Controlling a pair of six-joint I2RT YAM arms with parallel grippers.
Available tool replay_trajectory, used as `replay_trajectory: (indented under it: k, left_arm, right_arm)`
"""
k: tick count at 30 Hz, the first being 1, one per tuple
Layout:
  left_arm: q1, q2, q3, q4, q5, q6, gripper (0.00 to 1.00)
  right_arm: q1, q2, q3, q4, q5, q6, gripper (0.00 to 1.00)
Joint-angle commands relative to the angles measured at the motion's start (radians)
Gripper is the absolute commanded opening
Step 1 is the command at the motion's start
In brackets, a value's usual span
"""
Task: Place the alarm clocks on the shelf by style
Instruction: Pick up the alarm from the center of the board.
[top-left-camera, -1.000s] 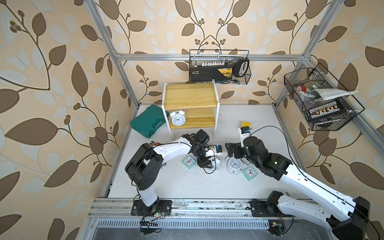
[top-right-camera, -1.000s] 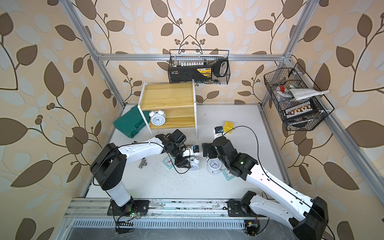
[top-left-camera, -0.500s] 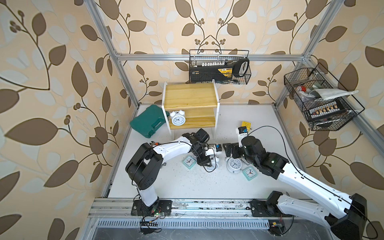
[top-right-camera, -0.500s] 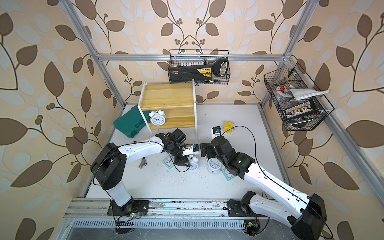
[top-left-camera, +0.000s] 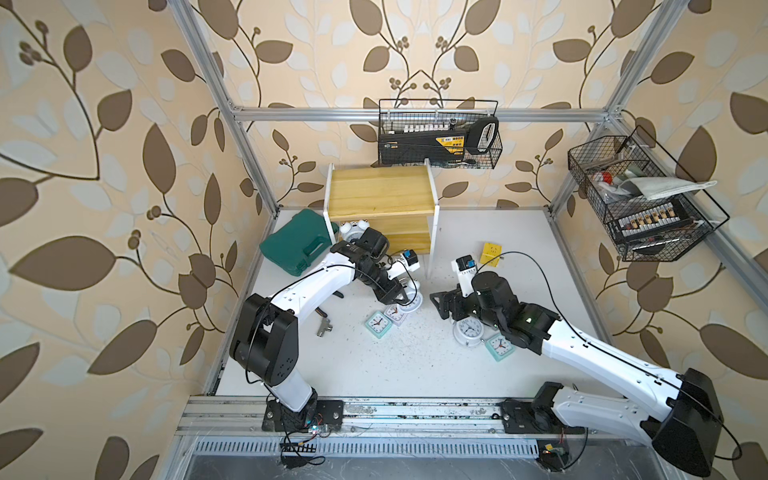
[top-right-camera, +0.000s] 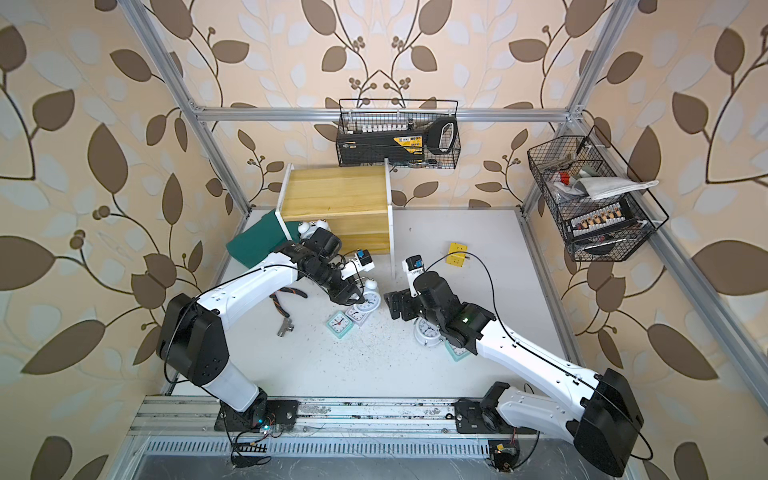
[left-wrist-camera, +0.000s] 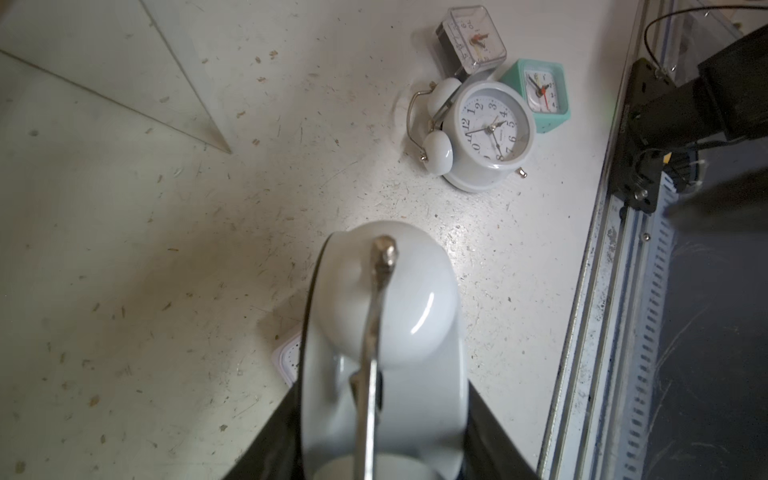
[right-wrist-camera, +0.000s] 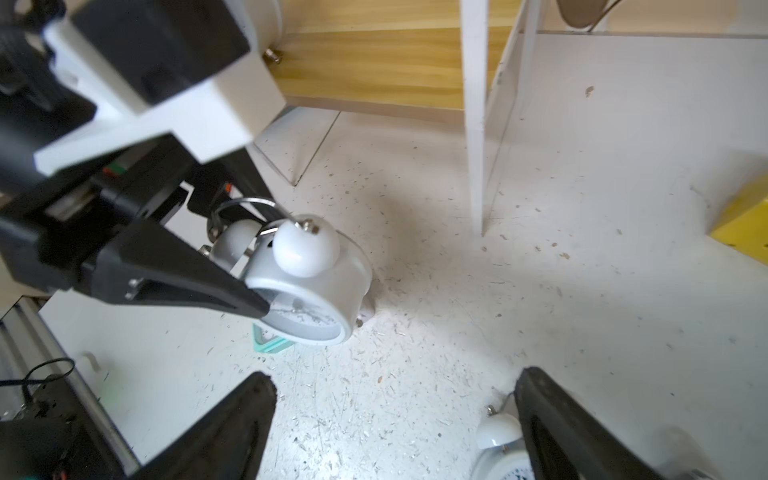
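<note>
Left gripper (top-left-camera: 400, 298) clamping twin-bell clock (right-wrist-camera: 316, 291), right gripper (right-wrist-camera: 397, 380) gaping, dial (right-wrist-camera: 305, 322) print probably too blurred

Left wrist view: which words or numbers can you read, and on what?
"12 1 2 3 4 5 6 7 8": dial of the lying round white twin-bell clock.
Small word on that dial: too small to read.
Numerals on the mint-green square clock and the greyish square clock: too blurred.

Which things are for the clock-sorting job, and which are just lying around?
Job things: shelf; held bell clock in left fingers; shelved bell clock; loose bell clock; square clocks.
Lying about: teal case; yellow cube; pliers; metal fitting; wire baskets.
</note>
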Motion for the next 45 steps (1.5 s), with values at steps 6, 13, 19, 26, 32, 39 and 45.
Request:
replay_trajectory:
  k: [6, 13, 19, 26, 32, 39, 45]
  left_arm:
    - [0.046, -0.058, 0.096, -0.120, 0.085, -0.143, 0.36]
    - [0.056, -0.079, 0.089, -0.122, 0.079, -0.192, 0.38]
    - [0.056, -0.091, 0.078, -0.121, 0.082, -0.203, 0.38]
    - [0.055, -0.101, 0.072, -0.122, 0.105, -0.208, 0.38]
    - [0.056, -0.101, 0.065, -0.123, 0.114, -0.209, 0.38]
    - [0.057, -0.106, 0.059, -0.123, 0.112, -0.205, 0.38]
    - [0.057, -0.105, 0.054, -0.120, 0.104, -0.202, 0.38]
  right_arm:
    - [0.092, 0.079, -0.025, 0.189, -0.048, -0.108, 0.92]
    - [0.151, 0.161, -0.033, 0.321, -0.004, -0.112, 0.93]
    - [0.195, 0.233, -0.022, 0.409, 0.074, -0.090, 0.94]
    - [0.210, 0.297, -0.018, 0.504, 0.138, -0.049, 0.93]
    - [0.215, 0.340, 0.007, 0.535, 0.170, -0.040, 0.90]
    - [0.215, 0.360, 0.025, 0.541, 0.245, -0.045, 0.91]
    - [0.215, 0.361, 0.034, 0.542, 0.269, -0.056, 0.92]
